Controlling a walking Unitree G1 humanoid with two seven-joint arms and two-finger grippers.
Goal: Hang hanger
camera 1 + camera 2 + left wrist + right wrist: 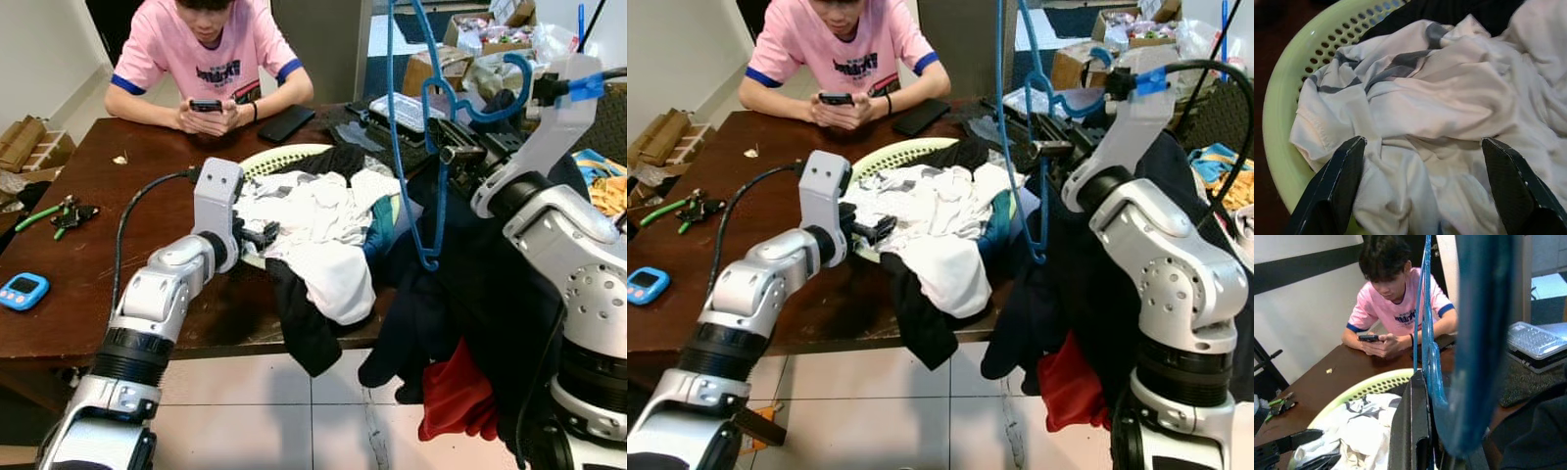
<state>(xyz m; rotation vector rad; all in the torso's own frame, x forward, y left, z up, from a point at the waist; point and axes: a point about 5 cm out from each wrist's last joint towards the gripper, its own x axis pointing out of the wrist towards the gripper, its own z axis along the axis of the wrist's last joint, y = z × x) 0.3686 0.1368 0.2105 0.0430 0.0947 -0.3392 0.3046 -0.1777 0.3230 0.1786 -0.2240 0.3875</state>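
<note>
Left eye view: brown wooden table [69, 245], white tiled floor [255, 421] below.

Silver arms, black cables — 2-fingered black left pincer [263, 235]

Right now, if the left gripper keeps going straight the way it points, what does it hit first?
Most likely the white shirt heaped in the green basket; the open left gripper points straight at it, with nothing visible between.

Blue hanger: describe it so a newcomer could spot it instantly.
Start at the brown table, then look past its right end to the raised right end effector. The blue hanger hangs from it: a thin bright plastic frame, unlike the dark clothes beside it.
</note>
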